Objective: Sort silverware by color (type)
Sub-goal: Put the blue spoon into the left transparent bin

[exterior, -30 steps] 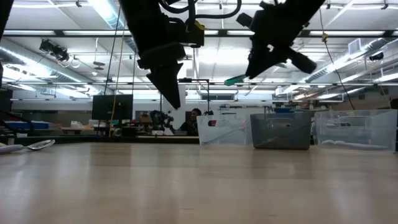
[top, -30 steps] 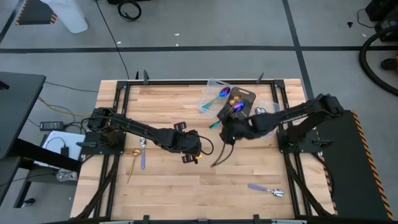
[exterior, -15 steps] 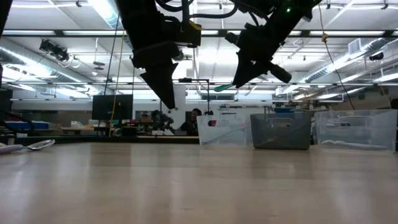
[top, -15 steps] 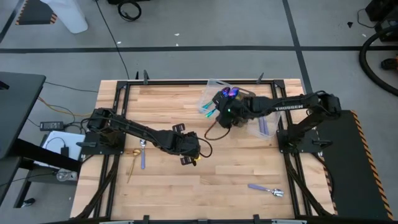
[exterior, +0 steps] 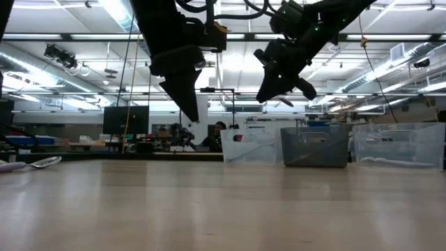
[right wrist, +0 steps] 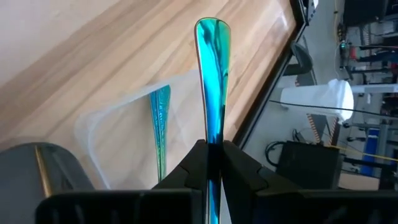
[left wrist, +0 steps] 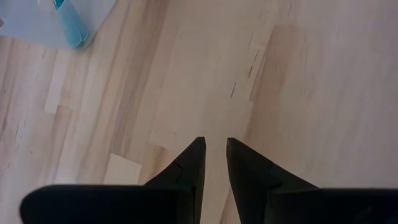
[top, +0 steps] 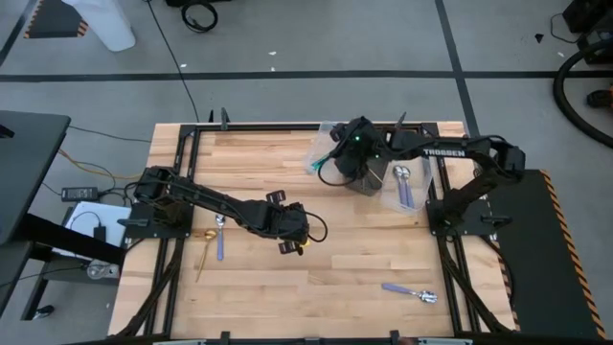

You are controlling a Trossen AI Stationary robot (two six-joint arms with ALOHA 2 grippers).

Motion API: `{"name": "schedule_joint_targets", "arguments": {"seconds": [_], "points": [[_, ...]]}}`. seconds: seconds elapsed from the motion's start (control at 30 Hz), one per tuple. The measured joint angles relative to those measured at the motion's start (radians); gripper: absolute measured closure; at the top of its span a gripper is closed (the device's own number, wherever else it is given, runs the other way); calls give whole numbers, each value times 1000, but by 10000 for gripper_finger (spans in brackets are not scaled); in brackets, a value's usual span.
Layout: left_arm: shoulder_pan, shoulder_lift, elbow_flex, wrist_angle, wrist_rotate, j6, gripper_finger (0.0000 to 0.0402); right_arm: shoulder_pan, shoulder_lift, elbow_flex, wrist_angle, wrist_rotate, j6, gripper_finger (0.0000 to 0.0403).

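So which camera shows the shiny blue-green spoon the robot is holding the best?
The right wrist view: the iridescent teal spoon stands close up, its handle pinched in the right gripper. From above, only a teal tip pokes out beside the arm. The low view and the left wrist view do not clearly show it.

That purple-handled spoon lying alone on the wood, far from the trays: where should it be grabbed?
Probably midway along the slim purple-blue handle of the lone metal spoon, coming straight down from above, jaws across its narrow width. It lies flat on the wooden table with bare wood either side, leaving room; its rounded silver bowl would likely slip.
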Motion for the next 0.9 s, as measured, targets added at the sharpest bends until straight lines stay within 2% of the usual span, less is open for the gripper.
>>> {"name": "schedule_joint_targets", "arguments": {"seconds": [0.37, 0.67, 0.77, 0.9], "points": [[5, 0, 0, 27, -14, 15, 329, -90, 1, -118, 208, -90, -7, 363], [20, 0, 0, 42, -14, 26, 329, -120, 13, -173, 328, -134, -7, 363], [23, 0, 0, 44, -14, 26, 329, -123, 62, -174, 349, -121, -8, 363], [24, 0, 0, 47, -15, 26, 329, -123, 161, -176, 417, -8, -42, 363]]}}
